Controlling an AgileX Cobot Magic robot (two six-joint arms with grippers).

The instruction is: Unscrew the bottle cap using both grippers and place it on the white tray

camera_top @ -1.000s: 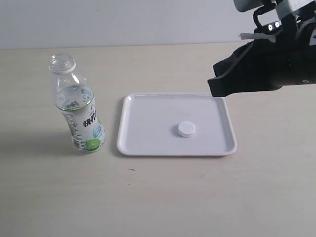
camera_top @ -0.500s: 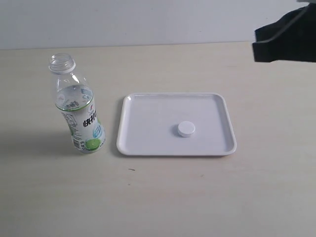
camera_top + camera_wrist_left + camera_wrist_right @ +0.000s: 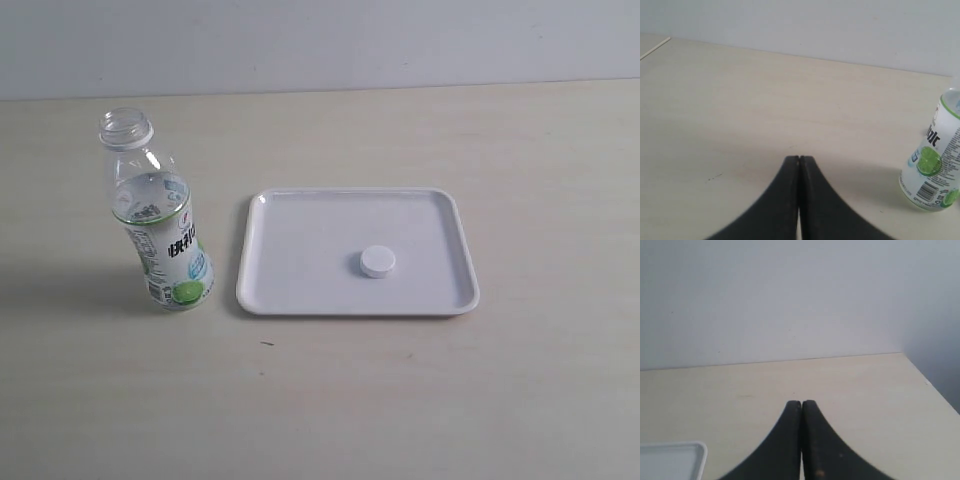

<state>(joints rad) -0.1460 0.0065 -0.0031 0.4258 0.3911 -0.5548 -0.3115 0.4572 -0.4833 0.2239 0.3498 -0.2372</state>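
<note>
In the exterior view we find the cap (image 3: 377,261) lying flat inside the tray (image 3: 300,215), a little toward four o'clock from the tray's middle and clear of the rim. The bottle (image 3: 156,215) stands upright with its neck open at the tray's nine o'clock, near it but not touching. Neither arm shows here.

In the left wrist view the left gripper (image 3: 799,159) has its black fingers pressed together with nothing between them, above the table (image 3: 740,100). The bottle's lower half stands ahead and off to one side, apart from the fingertips.

In the right wrist view the right gripper (image 3: 801,403) is likewise closed up and empty. One corner of the tray is in sight near it, without contact.

We judge the cap delivered, so the step in hand is parking the arms. To do it well we would draw each arm away from the table's middle. We would keep the left one wide of the open bottle, which could spill if nudged, and leave the tray undisturbed.
</note>
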